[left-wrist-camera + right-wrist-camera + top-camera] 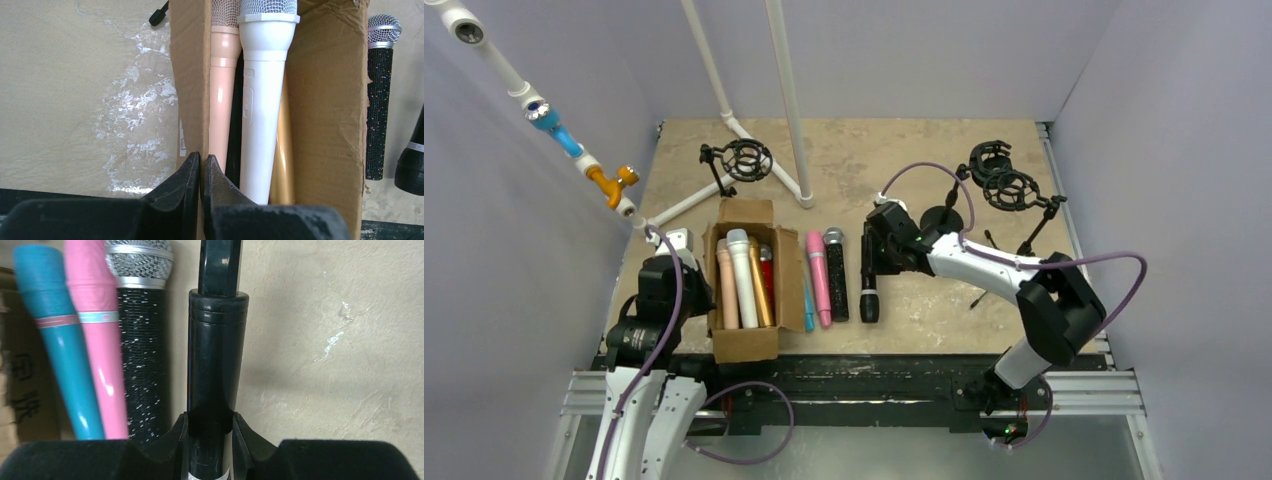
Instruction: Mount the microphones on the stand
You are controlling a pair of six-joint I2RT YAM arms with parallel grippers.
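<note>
Grabbing step: right claw [209,419] clamped round black microphone [217,350], left claw [202,161] pinched shut on box wall. Next up, opening right claw.

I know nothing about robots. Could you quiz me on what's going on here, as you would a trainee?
1. True or false: the right end effector grips the plain black mic.
2. Which one lies inside the box? A. white mic B. pink mic C. blue mic
3. Fill in: the left end effector is ___ (open or shut).
Key: 1 true; 2 A; 3 shut.
</note>
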